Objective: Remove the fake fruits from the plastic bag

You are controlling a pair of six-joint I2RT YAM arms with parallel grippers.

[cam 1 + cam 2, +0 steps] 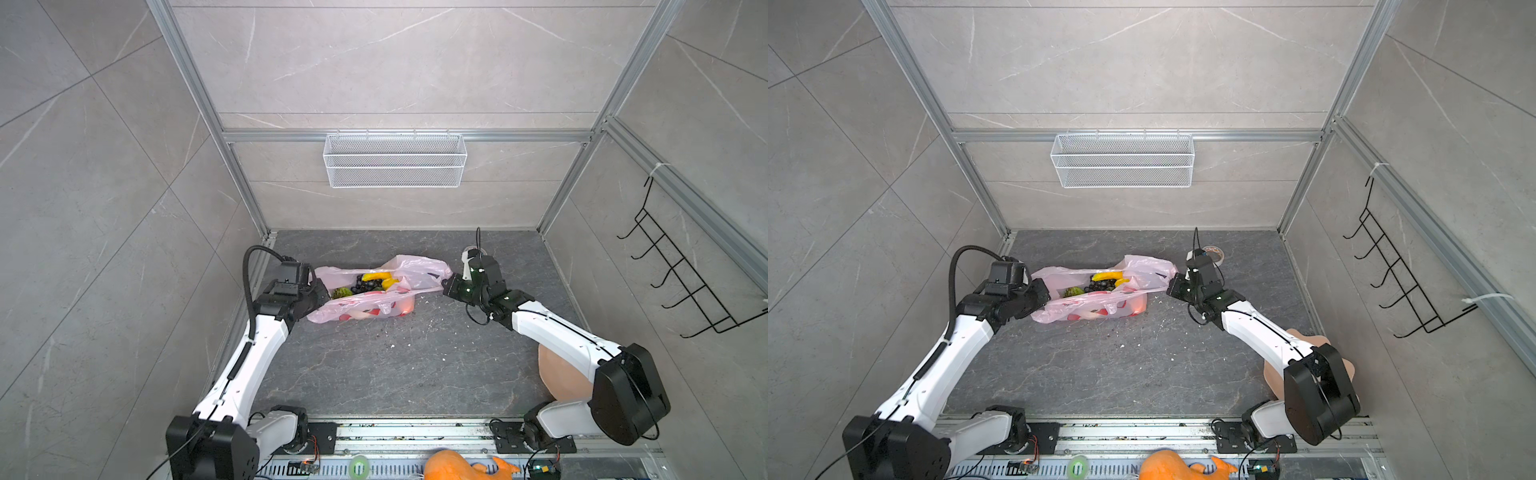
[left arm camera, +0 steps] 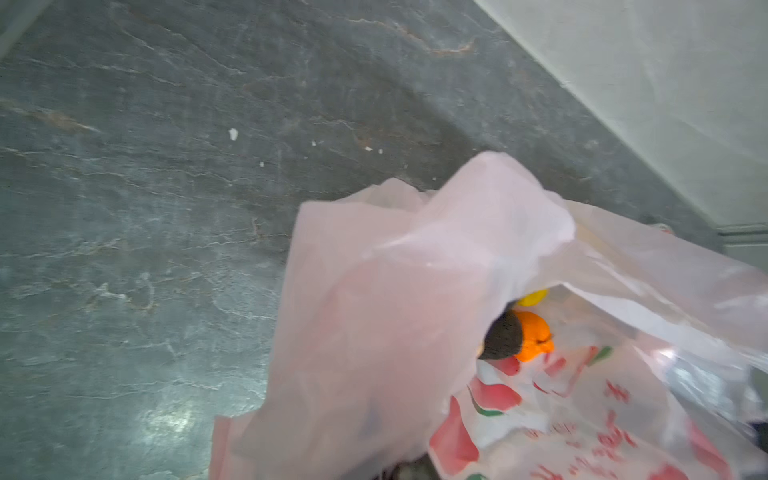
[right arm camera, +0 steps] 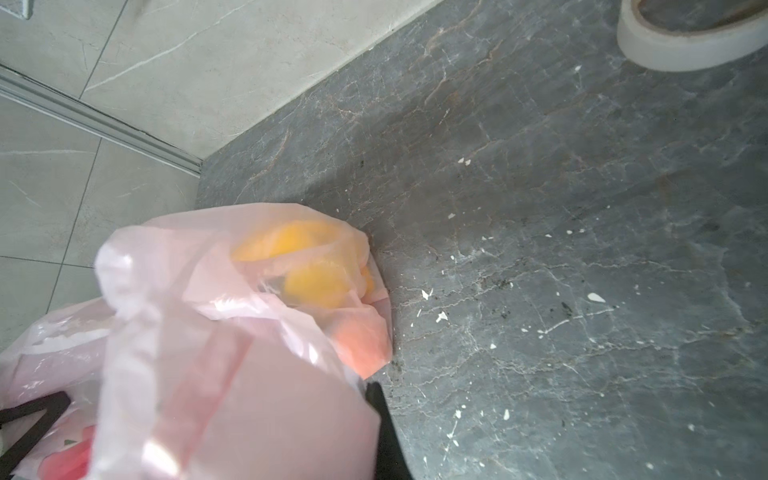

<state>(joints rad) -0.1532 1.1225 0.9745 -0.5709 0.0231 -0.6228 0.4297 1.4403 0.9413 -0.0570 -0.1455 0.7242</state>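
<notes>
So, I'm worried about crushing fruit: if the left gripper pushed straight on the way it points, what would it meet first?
The bag itself: the left gripper is shut on its end. Next is probably the green fruit inside, though depth is unclear.

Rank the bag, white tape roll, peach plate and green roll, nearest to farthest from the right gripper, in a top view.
1. Bag: its right end is pinched by the right gripper.
2. White tape roll: just behind the gripper, toward the back wall.
3. Plate: front right, partly under the right arm.
4. Green roll: on the front rail, left of centre.
</notes>
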